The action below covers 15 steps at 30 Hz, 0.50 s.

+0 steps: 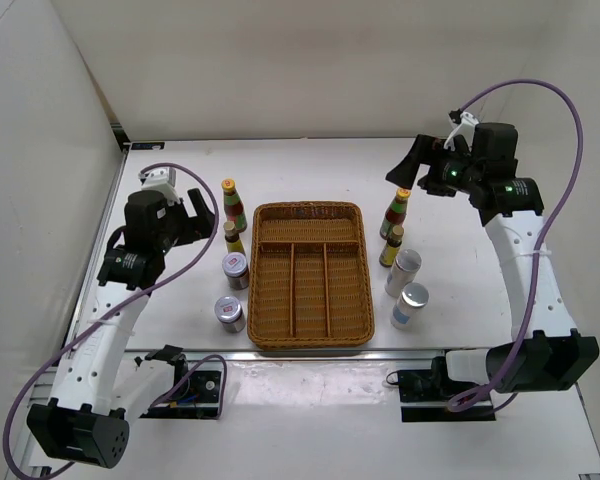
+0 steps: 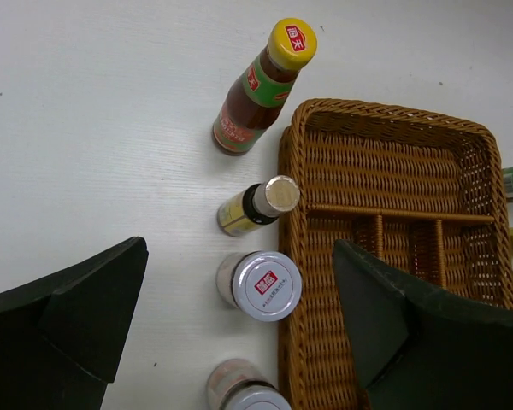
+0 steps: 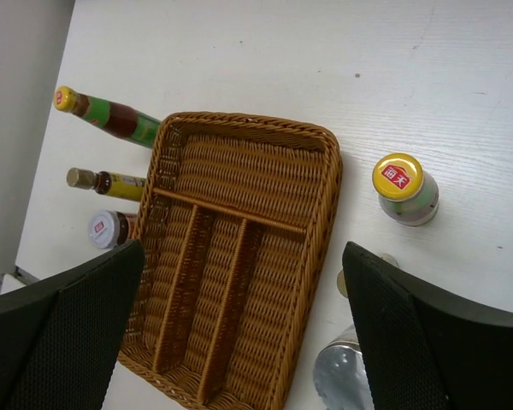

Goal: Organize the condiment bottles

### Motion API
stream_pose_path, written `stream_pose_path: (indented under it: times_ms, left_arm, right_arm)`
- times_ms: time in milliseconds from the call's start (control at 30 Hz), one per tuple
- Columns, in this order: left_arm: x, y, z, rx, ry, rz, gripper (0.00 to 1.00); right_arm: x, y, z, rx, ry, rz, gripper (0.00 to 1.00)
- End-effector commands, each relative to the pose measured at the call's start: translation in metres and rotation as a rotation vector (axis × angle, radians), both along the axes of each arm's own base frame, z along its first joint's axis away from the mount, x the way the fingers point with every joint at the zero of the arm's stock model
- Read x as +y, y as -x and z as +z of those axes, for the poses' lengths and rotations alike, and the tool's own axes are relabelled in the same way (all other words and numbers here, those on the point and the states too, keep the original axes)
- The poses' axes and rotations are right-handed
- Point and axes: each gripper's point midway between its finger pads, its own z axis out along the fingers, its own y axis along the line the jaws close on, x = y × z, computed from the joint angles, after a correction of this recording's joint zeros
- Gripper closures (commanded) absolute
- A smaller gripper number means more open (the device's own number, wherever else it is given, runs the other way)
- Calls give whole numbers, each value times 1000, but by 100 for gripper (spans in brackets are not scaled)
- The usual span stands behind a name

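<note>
The condiment bottles stand upright in two rows beside the wicker tray [image 1: 308,207]. Left row, far to near: a tall yellow-capped sauce bottle [image 1: 232,203], a small dark bottle [image 1: 234,238] and two silver-lidded jars [image 1: 236,269] [image 1: 229,313]. Right row: a tall sauce bottle [image 1: 397,213], a small dark bottle [image 1: 391,246] and two jars [image 1: 405,272] [image 1: 411,304]. My left gripper [image 1: 202,213] hangs open to the left of the left row, no jar below its jaws. High over the right row, my right gripper [image 1: 412,168] is open and empty, looking down on the tray [image 3: 248,122].
The tray has one long cross compartment at the far end and three lengthwise slots, all empty. White walls close the table on the left and back. A metal rail runs along the near edge, where the arm bases are bolted.
</note>
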Motion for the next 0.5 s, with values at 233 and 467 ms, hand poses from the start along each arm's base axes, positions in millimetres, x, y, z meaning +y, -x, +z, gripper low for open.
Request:
stream_pose_path:
  times_ms: [233,467]
  left_arm:
    - [12,2,-13,-64,-63,26,0]
    - [35,5,-13,-62,-105,166,0]
  right_arm:
    - [20,-13,8,7,-42,87,0]
    - [27,-33,-40,54,339,-59,0]
